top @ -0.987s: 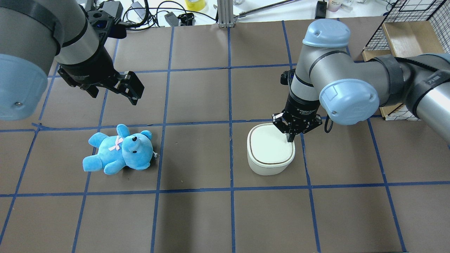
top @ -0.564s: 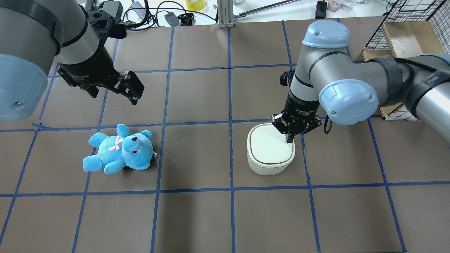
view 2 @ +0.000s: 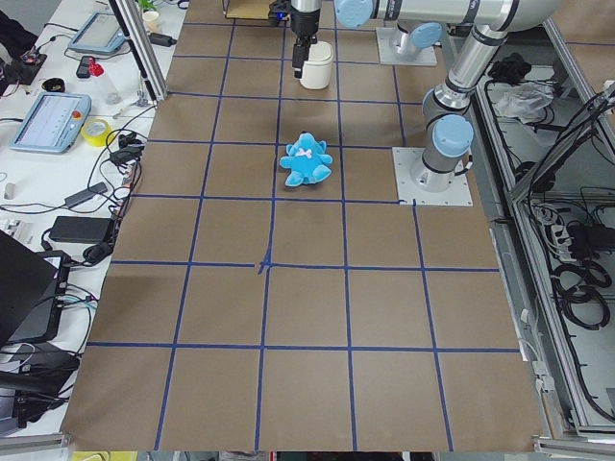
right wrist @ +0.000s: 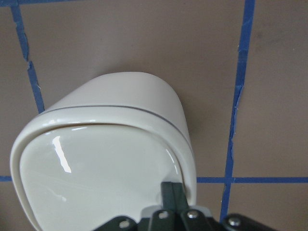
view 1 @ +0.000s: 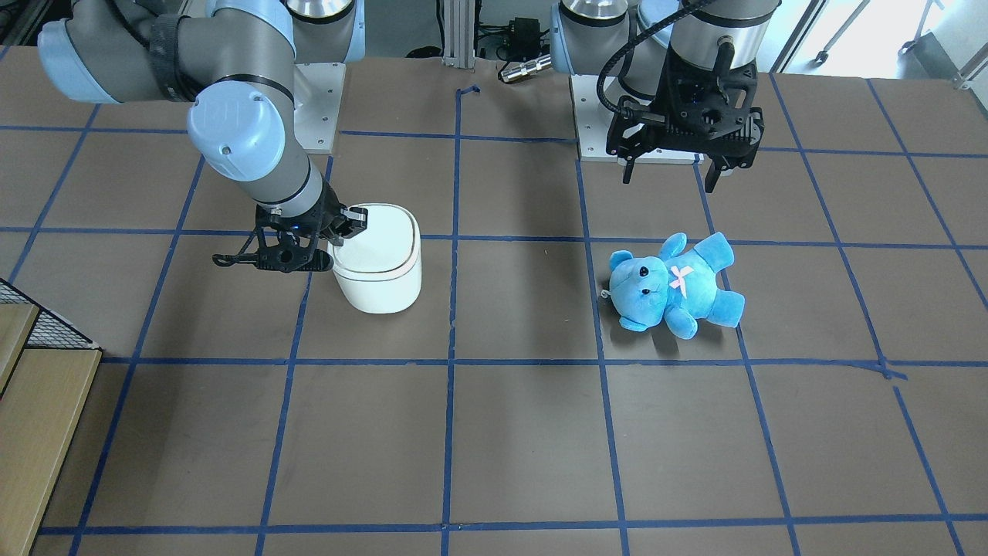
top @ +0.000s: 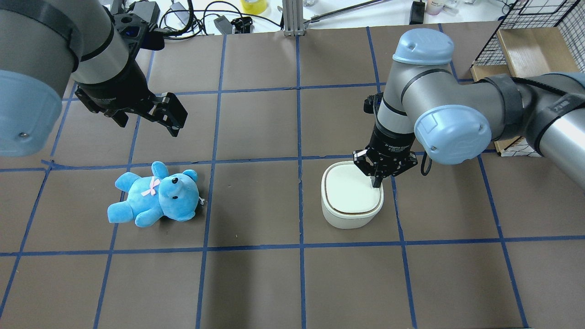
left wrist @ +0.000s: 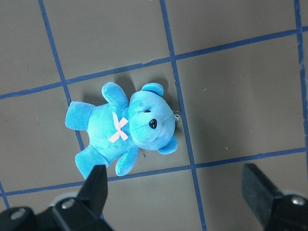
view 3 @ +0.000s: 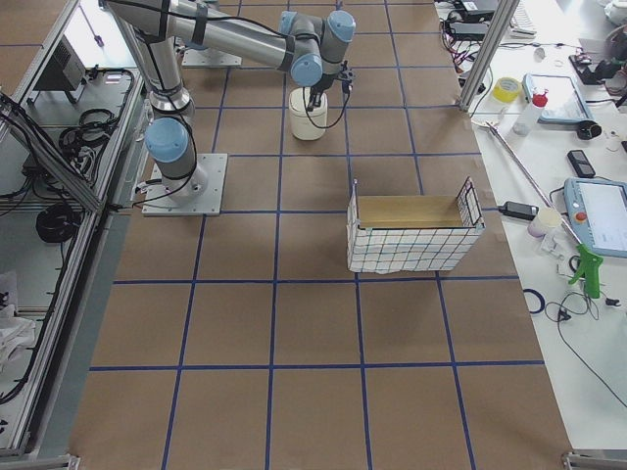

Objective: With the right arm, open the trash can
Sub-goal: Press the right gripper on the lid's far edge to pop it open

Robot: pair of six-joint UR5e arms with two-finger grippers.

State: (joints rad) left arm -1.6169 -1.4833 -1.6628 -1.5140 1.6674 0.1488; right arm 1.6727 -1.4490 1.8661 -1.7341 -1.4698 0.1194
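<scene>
While the glossy white plastic trash can [top: 349, 208] stands upright on the brown, blue-taped worktop [top: 256, 283] — rounded-square, with no clear long axis, its flat lid facing up and shut within a thin dark seam — the right claw [top: 377, 182] points straight down at the lid's edge on the robot's right, fingers pinched together on nothing, tips at the rim. The left claw [view 1: 674, 176] hangs spread wide, well apart from the can, above a fuzzy blue teddy bear [top: 155, 196].

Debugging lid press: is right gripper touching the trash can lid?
Cannot tell. Right wrist view puts the shut right gripper over the lid edge of the trash can; no view shows contact or gap.
</scene>
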